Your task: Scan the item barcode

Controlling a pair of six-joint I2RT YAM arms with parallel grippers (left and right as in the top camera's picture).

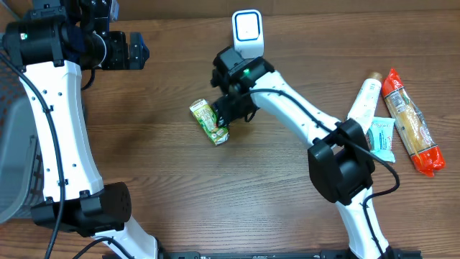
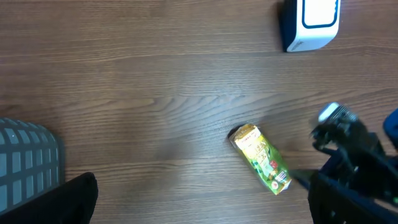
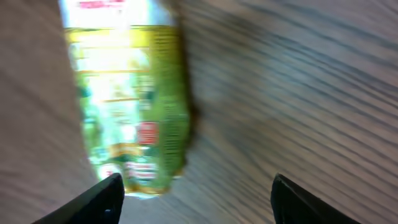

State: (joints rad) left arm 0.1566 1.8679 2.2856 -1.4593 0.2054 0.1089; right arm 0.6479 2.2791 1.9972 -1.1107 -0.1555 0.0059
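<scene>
Green drink pack (image 1: 209,121) lies flat near middle of desk (image 1: 144,158), just in front of white scanner (image 1: 247,29) at far edge; right gripper (image 1: 230,114) open, just beside drink pack, holding nothing, likely ready to grab; left gripper (image 1: 136,49) open, far left corner, out of way.

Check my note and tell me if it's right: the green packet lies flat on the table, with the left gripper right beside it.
One slip: it is the right gripper beside the green packet, not the left. The packet does lie flat on the table. The overhead view shows it; the left gripper is well away.
</scene>
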